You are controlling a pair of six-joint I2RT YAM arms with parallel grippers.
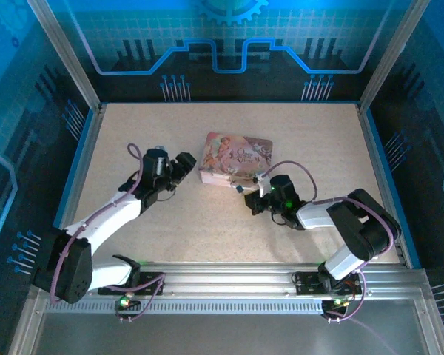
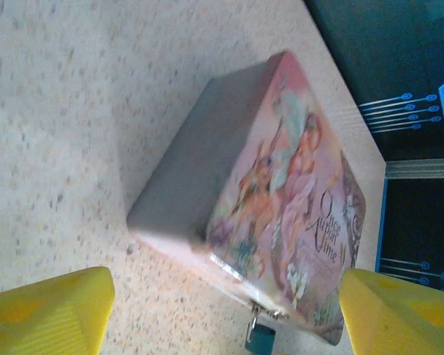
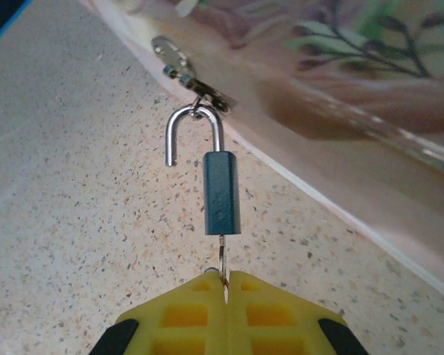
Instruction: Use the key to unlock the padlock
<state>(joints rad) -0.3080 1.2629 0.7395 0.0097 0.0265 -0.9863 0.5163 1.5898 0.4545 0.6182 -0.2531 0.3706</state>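
Boxy padlock (image 3: 222, 194), U-shackle (image 3: 170, 144) (steel, seemingly) open.

table (image 1: 133, 133): speckled beige | on it: pink tin (image 1: 235, 157), lid apparently shut

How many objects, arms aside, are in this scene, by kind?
Tin box: 1
Padlock: 1
Key: 1
Total: 3

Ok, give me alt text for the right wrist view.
The right gripper pinches the key, which sits in the bottom of the padlock. Its shackle has one leg free and hooks through the latch of the tin.
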